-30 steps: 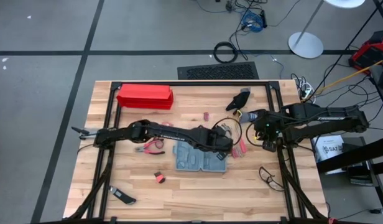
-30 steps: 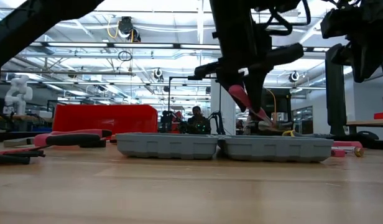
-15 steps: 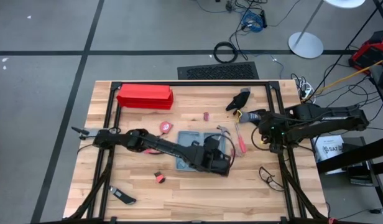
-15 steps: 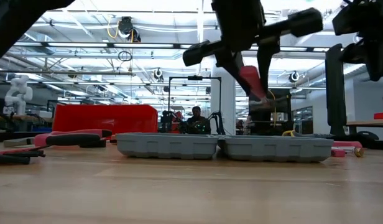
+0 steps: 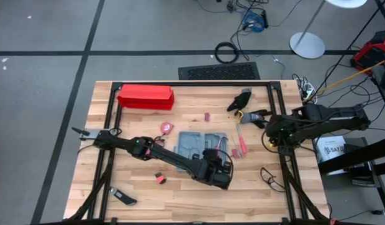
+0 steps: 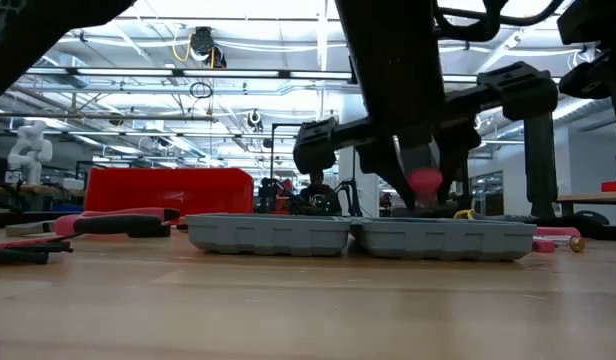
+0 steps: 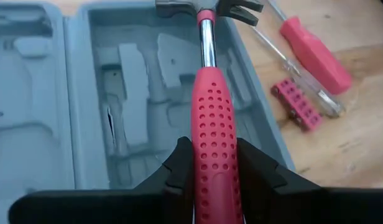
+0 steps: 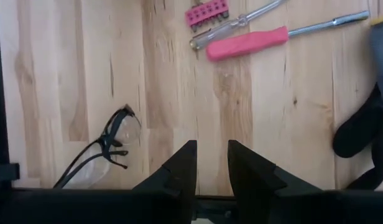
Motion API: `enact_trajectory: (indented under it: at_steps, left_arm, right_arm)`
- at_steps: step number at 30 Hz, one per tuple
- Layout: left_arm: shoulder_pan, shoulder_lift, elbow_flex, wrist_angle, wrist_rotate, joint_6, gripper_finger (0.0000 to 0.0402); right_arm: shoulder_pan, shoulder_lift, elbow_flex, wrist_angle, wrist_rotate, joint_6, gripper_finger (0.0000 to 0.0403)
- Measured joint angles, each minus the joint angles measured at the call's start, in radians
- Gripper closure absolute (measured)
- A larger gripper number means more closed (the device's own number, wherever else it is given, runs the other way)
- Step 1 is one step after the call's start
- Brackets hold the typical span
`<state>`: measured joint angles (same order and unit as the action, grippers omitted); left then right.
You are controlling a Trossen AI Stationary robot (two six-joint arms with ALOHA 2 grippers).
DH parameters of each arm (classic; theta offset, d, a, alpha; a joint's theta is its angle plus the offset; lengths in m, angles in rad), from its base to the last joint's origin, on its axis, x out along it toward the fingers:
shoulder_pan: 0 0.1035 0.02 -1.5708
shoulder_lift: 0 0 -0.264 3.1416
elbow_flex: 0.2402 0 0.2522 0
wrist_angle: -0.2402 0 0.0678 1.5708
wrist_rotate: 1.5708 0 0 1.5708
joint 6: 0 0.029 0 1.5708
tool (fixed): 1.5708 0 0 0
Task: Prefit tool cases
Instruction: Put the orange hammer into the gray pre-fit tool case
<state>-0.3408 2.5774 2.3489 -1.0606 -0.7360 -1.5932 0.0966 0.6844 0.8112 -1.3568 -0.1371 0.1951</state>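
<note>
The left fingers (image 7: 179, 171) clamp a pink-handled hammer (image 7: 211, 124) above the open tool case (image 7: 117, 93).

The left arm hides the tool case's (image 5: 194, 144) near corner; its left recess is cropped in the wrist view.

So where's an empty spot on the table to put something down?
Bare wood lies along the near edge, between the small red piece and the safety glasses, and along the far edge between the red box and the black glove. It is crowded around the open tool case, where the left gripper holds the hammer beside the screwdrivers.
</note>
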Motion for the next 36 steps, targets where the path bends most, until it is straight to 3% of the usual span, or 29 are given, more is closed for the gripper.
enact_trajectory:
  at_steps: [4, 15, 36]
  left_arm:
    - [-0.003, 0.0, 0.0, -0.014, -0.051, -0.042, 0.0317]
    - [-0.029, 0.033, 0.0, -0.055, -0.049, -0.181, 0.0317]
    - [0.01, 0.045, 0.0, -0.057, -0.008, -0.18, 0.0314]
  right_arm:
    - [0.0, -0.01, 0.0, -0.014, 0.0, -0.005, 0.0321]
    - [0.0, -0.022, 0.0, -0.008, 0.006, -0.05, 0.0321]
    - [0.0, -0.022, 0.0, -0.003, 0.006, -0.082, 0.0321]
